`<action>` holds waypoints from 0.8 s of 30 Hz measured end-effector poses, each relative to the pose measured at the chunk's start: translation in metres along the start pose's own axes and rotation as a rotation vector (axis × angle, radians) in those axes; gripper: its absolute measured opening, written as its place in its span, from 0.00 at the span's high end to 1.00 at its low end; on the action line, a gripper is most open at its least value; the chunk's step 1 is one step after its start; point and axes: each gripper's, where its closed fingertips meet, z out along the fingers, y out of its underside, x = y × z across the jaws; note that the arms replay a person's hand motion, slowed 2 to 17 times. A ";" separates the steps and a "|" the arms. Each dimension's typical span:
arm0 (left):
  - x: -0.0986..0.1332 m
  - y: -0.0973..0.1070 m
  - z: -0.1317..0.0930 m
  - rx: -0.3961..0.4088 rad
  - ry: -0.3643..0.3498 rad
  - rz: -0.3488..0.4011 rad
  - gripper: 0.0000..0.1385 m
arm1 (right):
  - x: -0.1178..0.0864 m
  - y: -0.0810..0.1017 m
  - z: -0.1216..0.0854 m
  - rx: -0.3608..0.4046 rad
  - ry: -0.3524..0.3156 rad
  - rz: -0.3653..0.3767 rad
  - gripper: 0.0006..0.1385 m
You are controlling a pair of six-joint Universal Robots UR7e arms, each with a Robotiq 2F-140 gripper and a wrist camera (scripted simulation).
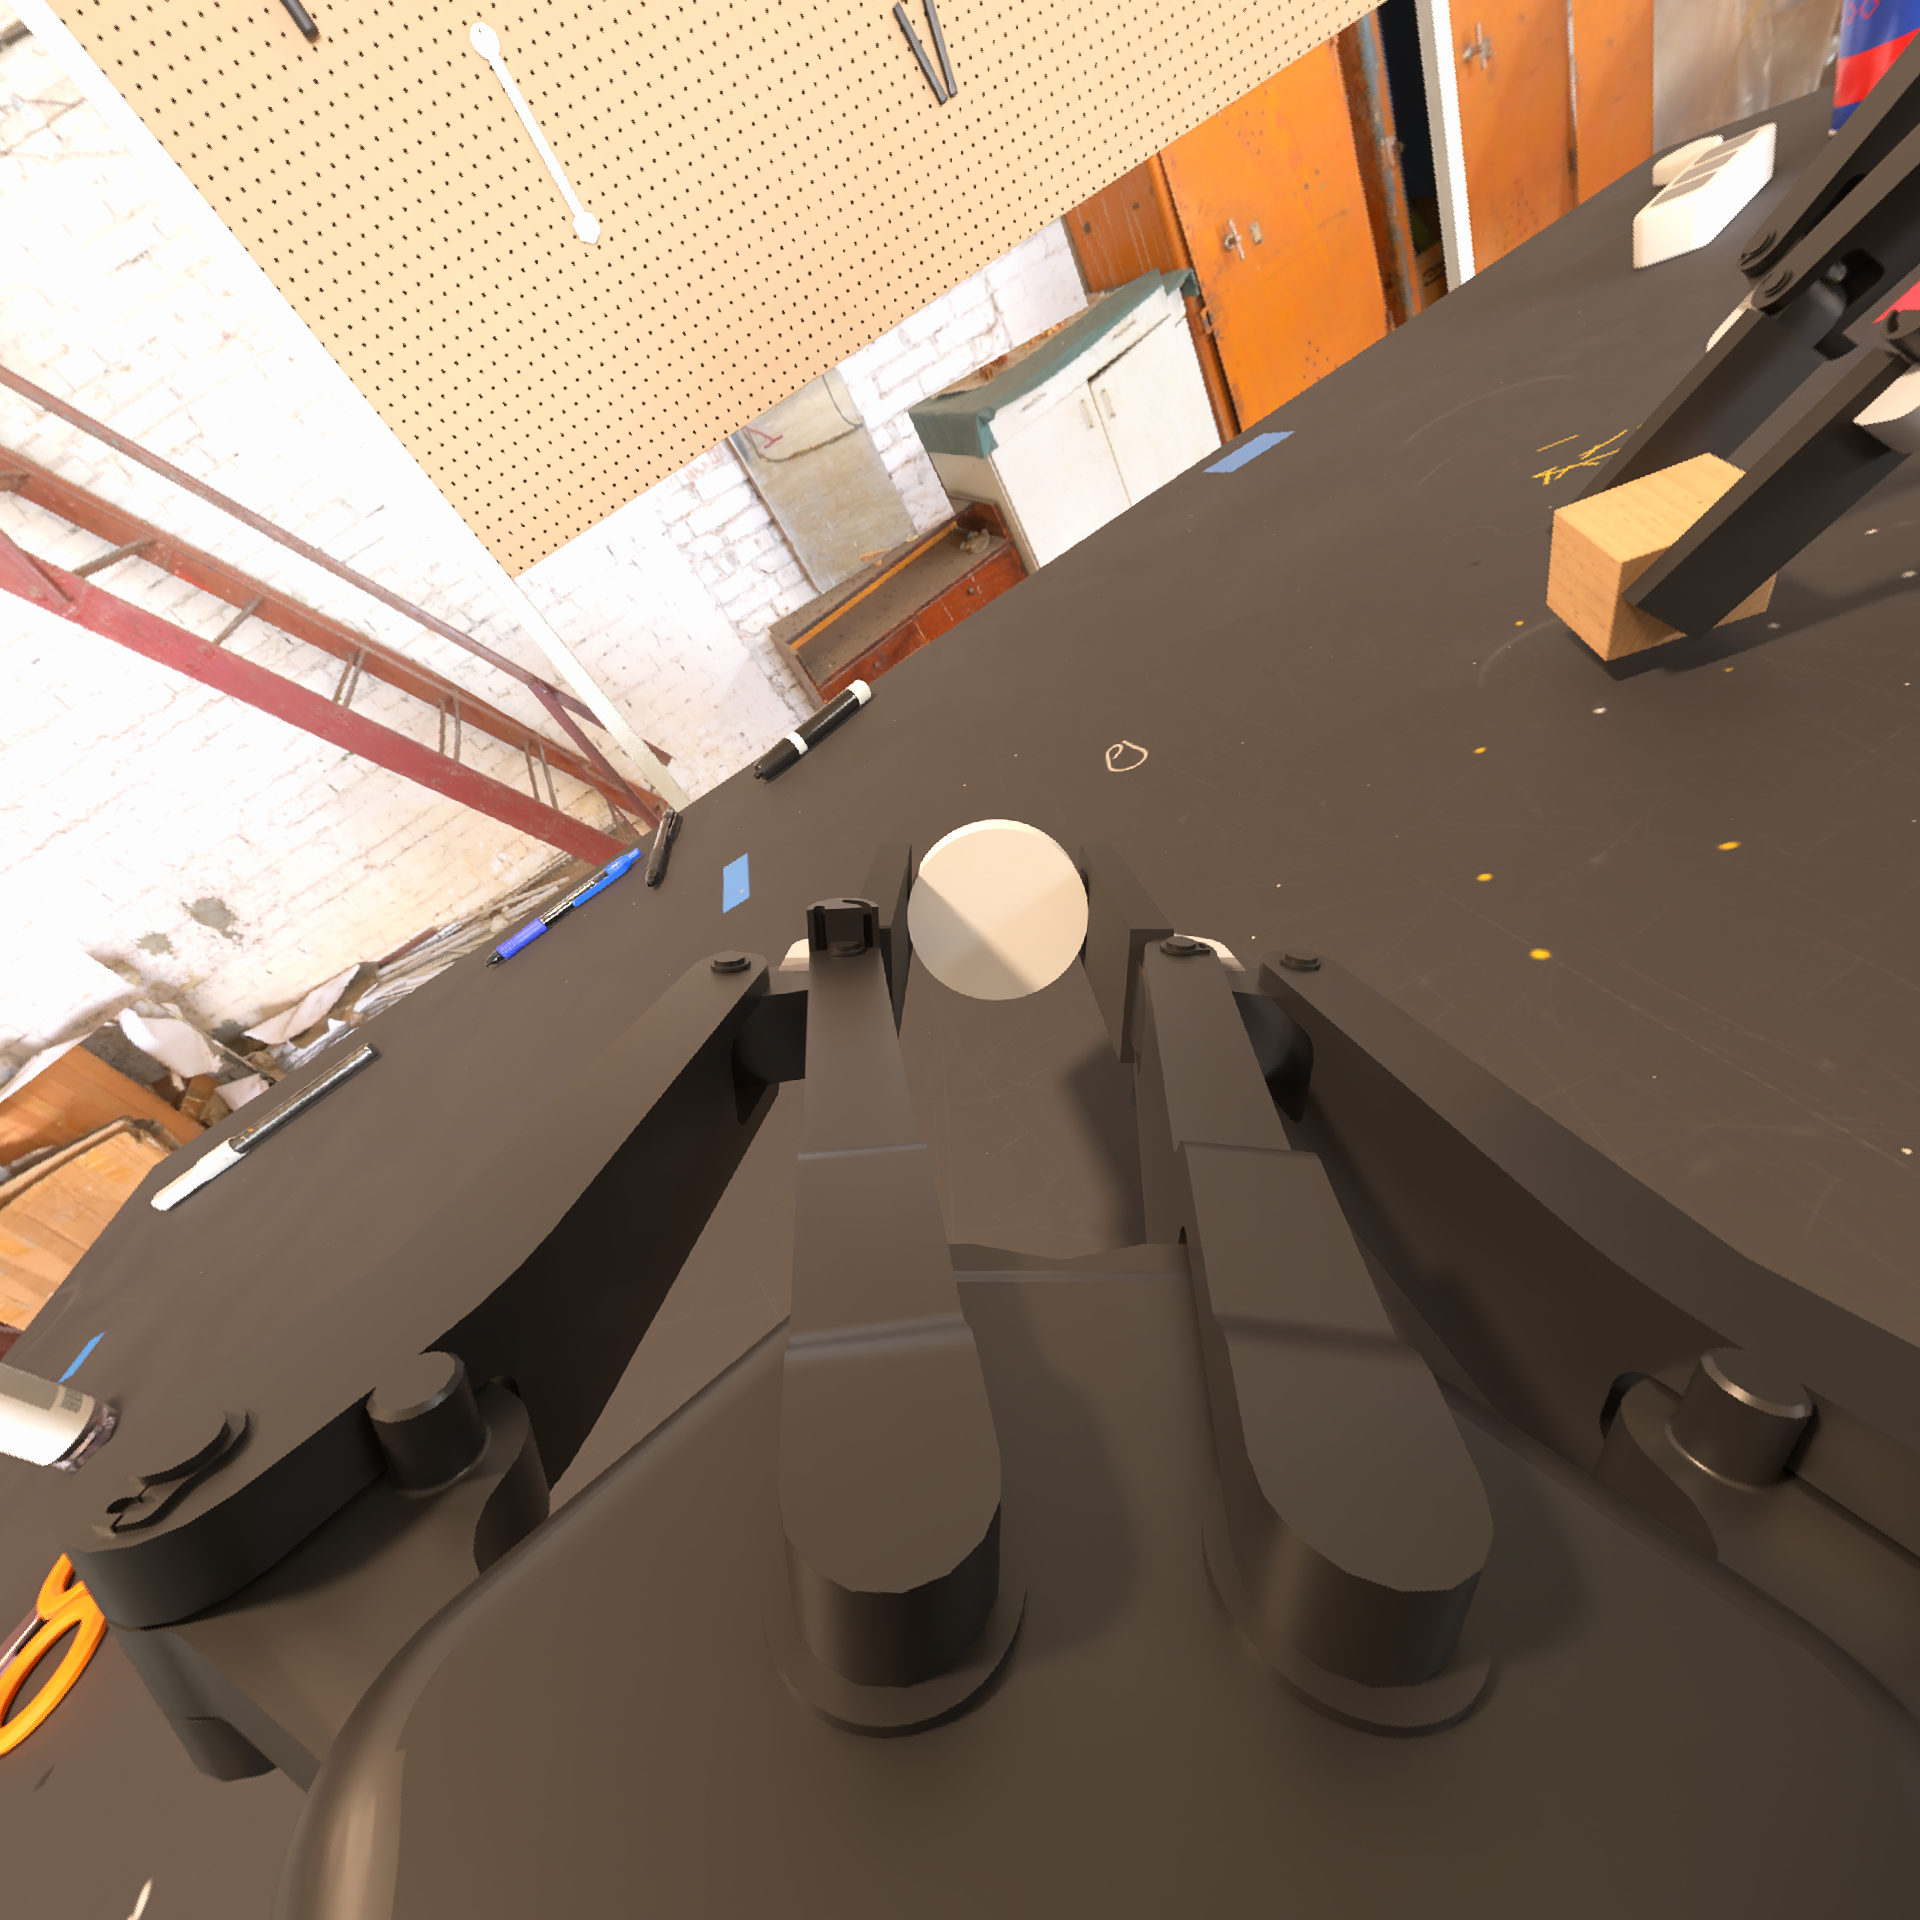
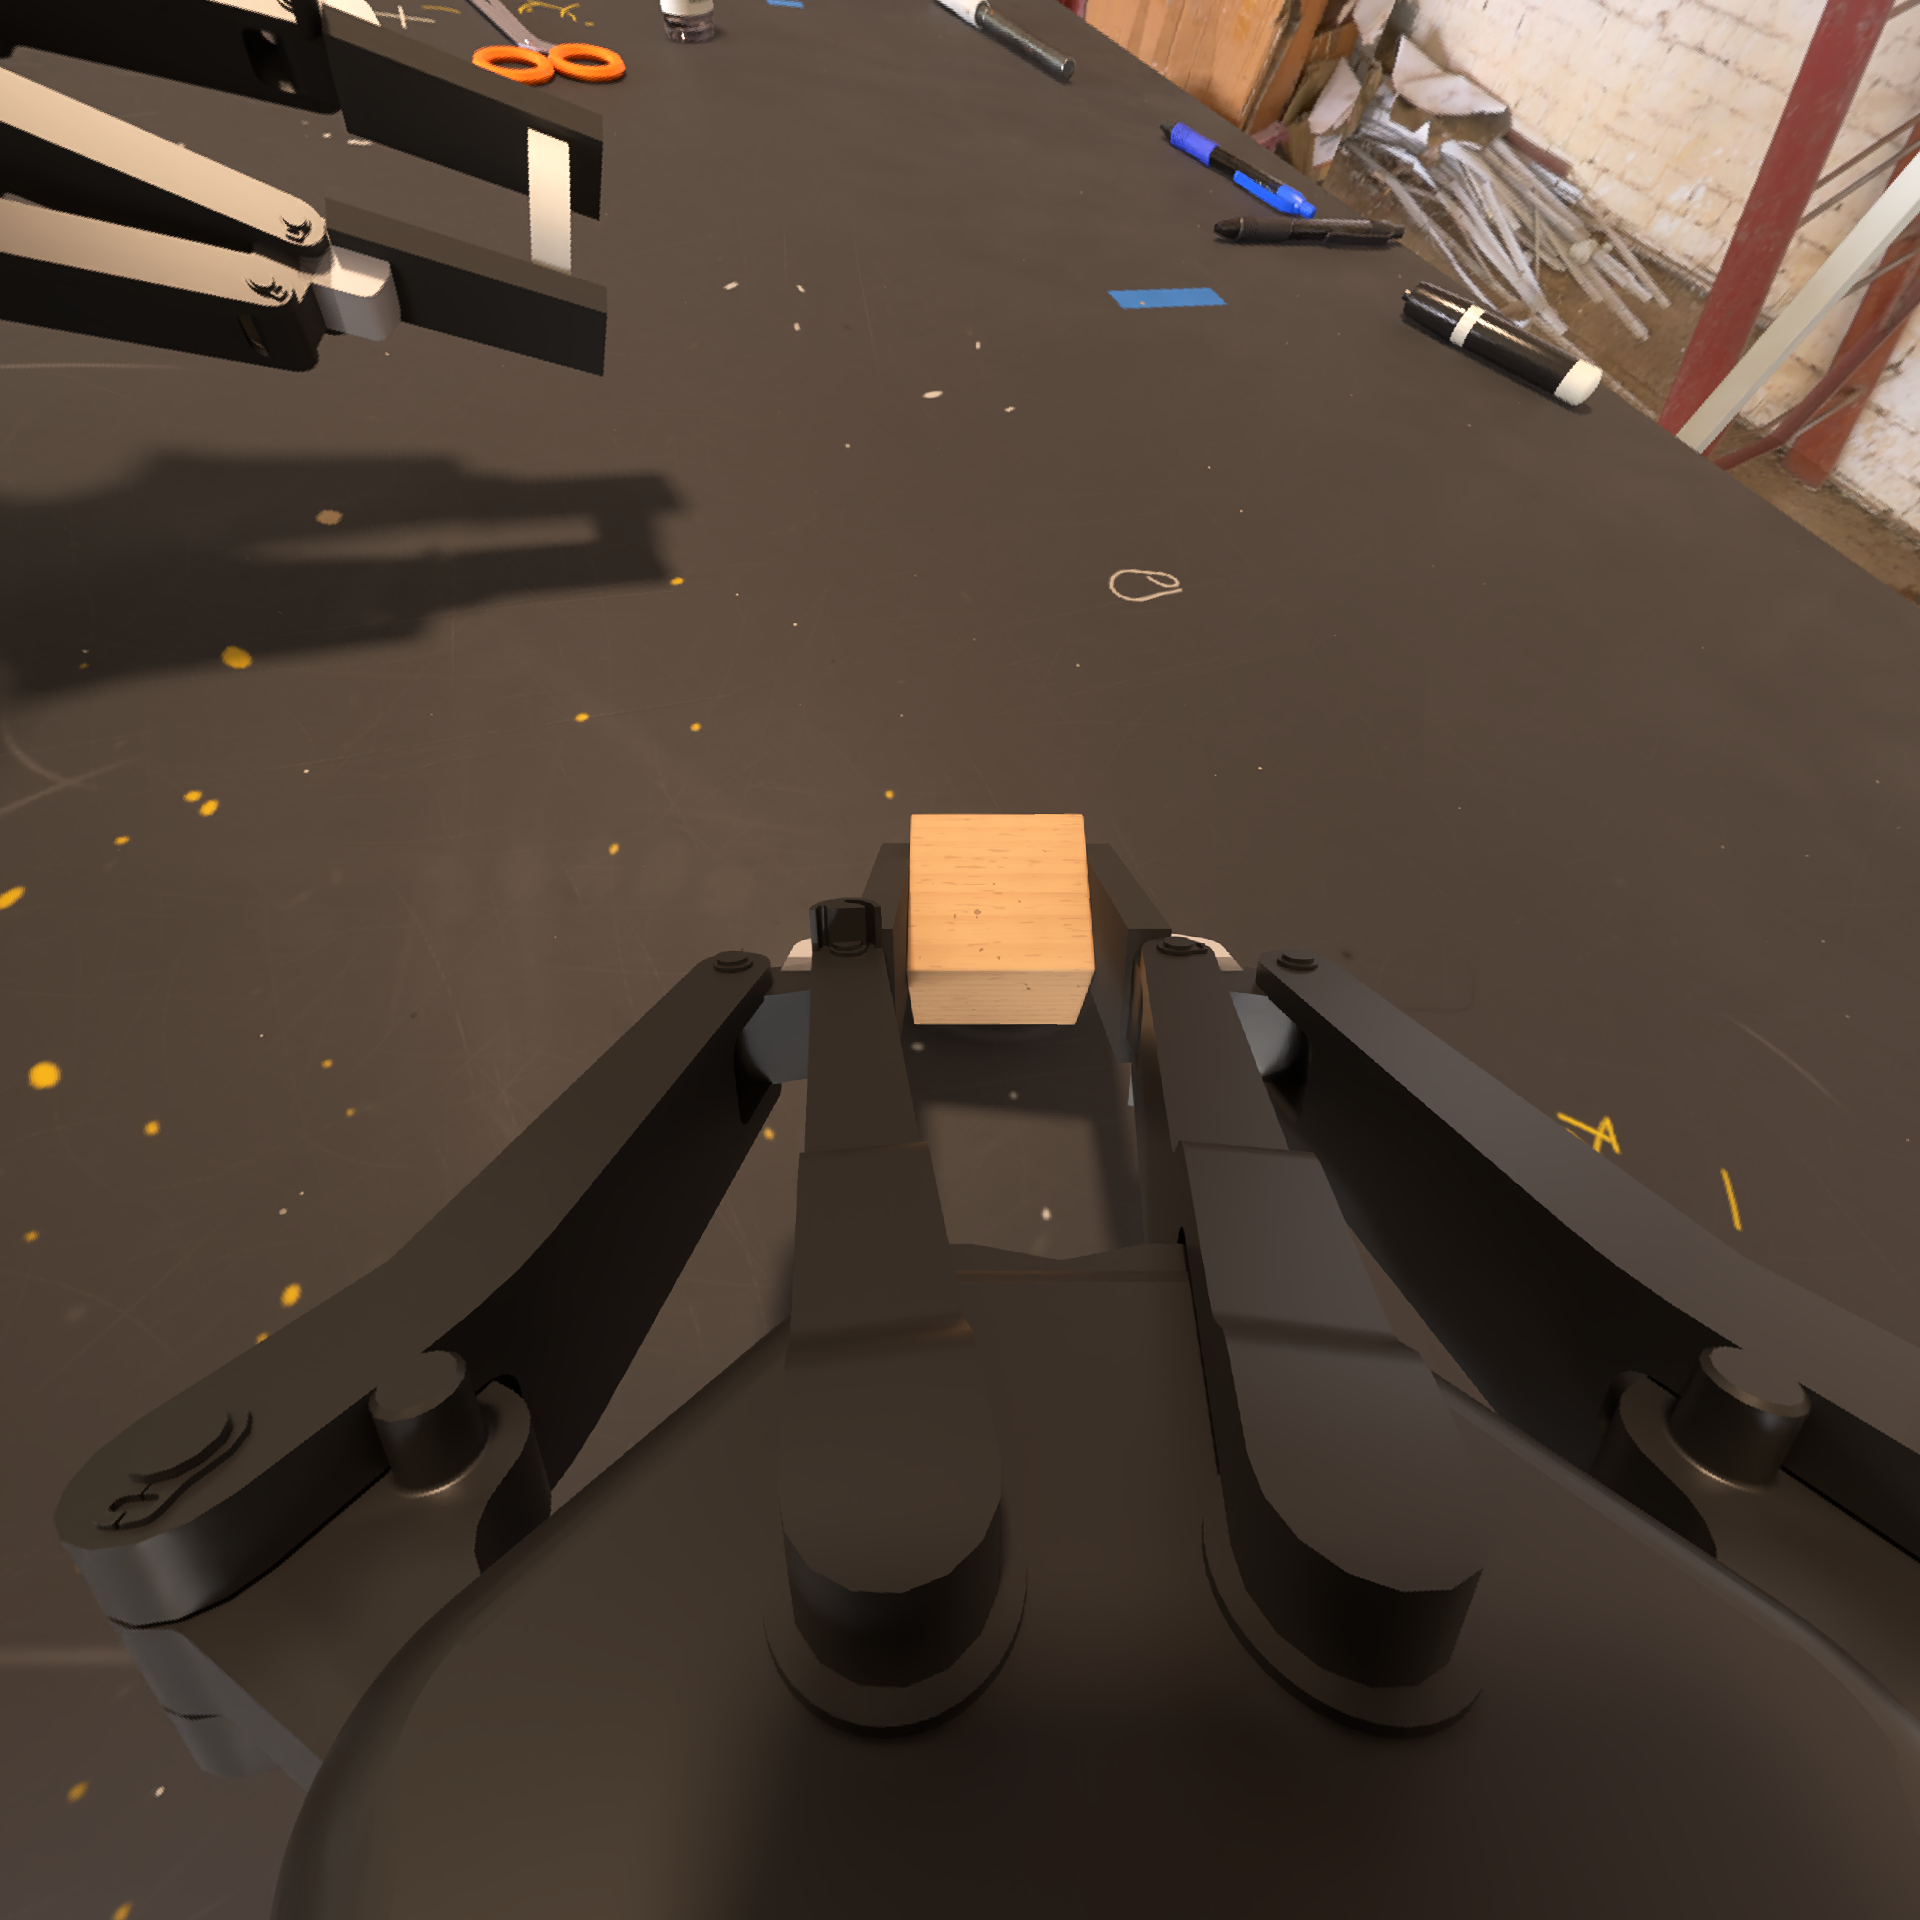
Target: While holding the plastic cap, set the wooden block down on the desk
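The left tool (image 1: pixel 997 914) grips a round, off-white plastic cap (image 1: pixel 997 909) between its two dark fingers, its jaws drawn in to the cap's width and pressing it from either side, the flat disc face turned toward the camera and held up off the dark surface (image 1: pixel 1351 831); from the right wrist view the same tool (image 2: pixel 566 208) appears at upper left with the cap (image 2: pixel 549 197) showing as a pale strip between its fingers, casting a broad shadow on the surface (image 2: pixel 935 623) below. The right tool (image 2: pixel 997 925) is closed on the wooden block (image 2: pixel 997 914), a light, square-edged piece of timber pinched by its side faces at the fingertips. Seen from the left wrist view, the block (image 1: pixel 1631 561) sits at far right in the right tool (image 1: pixel 1704 551), its lower edge at or just above the surface with a narrow shadow beneath it; whether it actually touches cannot be told. Along the far edge of the surface lie a black marker with a white tip (image 2: pixel 1501 343), a thin black pen (image 2: pixel 1309 231) and a blue pen (image 2: pixel 1242 171), with a strip of blue tape (image 2: pixel 1167 298) nearer the middle and orange-handled scissors (image 2: pixel 551 62) beyond the left tool. A pegboard (image 1: pixel 520 260) hung with tools rises behind the surface, and yellow paint flecks dot the dark top around both tools.
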 end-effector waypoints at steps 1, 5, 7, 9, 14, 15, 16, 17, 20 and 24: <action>0.000 0.000 0.000 0.000 0.001 0.001 0.69 | 0.000 0.000 0.000 0.000 0.000 0.000 0.70; 0.002 0.000 0.001 -0.001 0.005 0.006 0.69 | 0.000 0.000 0.000 -0.002 0.000 -0.002 0.70; 0.002 0.000 0.001 -0.001 0.006 0.008 0.69 | 0.000 0.001 0.000 -0.004 0.001 -0.004 0.70; 0.003 0.000 0.001 -0.002 0.008 0.010 0.69 | -0.001 0.001 0.000 -0.004 0.001 -0.006 0.70; 0.004 0.000 0.002 -0.003 0.011 0.015 0.69 | -0.001 0.001 0.000 -0.007 0.000 -0.008 0.70; 0.004 0.000 0.002 -0.003 0.012 0.016 0.69 | -0.001 0.002 0.000 -0.009 -0.001 -0.008 0.70; 0.004 0.000 0.002 -0.004 0.012 0.017 0.69 | -0.001 0.002 0.000 -0.011 -0.003 -0.007 0.70; 0.004 0.000 0.002 -0.004 0.012 0.017 0.69 | -0.001 0.002 0.001 -0.013 -0.004 -0.007 0.70; 0.004 0.000 0.003 -0.005 0.013 0.020 0.69 | -0.002 0.003 0.001 -0.019 -0.009 -0.006 0.70; 0.005 -0.001 0.003 -0.004 0.014 0.021 0.69 | -0.002 0.005 0.001 -0.027 -0.010 -0.006 0.70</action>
